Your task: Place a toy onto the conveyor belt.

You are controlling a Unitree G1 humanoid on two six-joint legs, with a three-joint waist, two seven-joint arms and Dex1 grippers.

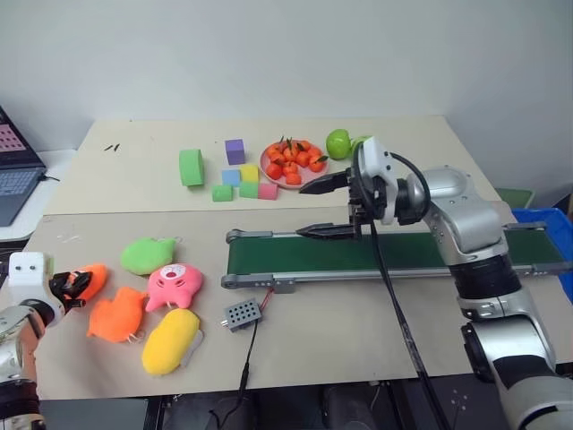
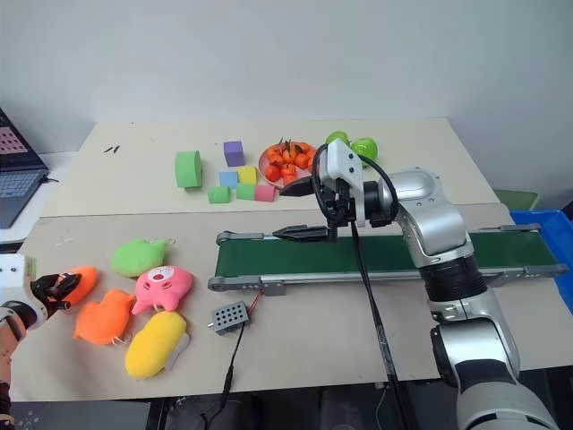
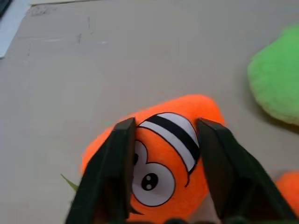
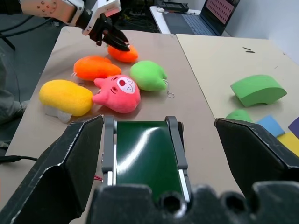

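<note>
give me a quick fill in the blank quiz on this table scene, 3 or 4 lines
1. The left gripper has its two black fingers on either side of the ____ toy with the cartoon face.
2. The right gripper hovers with its fingers spread over the dark-____ conveyor belt.
3. The pink plush lies between the green plush and the ____ plush.
4. The plate behind the belt holds small ____ fruits.

Missing words: orange; green; yellow; orange

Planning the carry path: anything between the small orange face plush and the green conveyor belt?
Yes. The pink plush and green plush lie between the small orange face plush, straddled by the left gripper, and the dark-green conveyor belt. The open right gripper hovers over the belt's near end.
</note>
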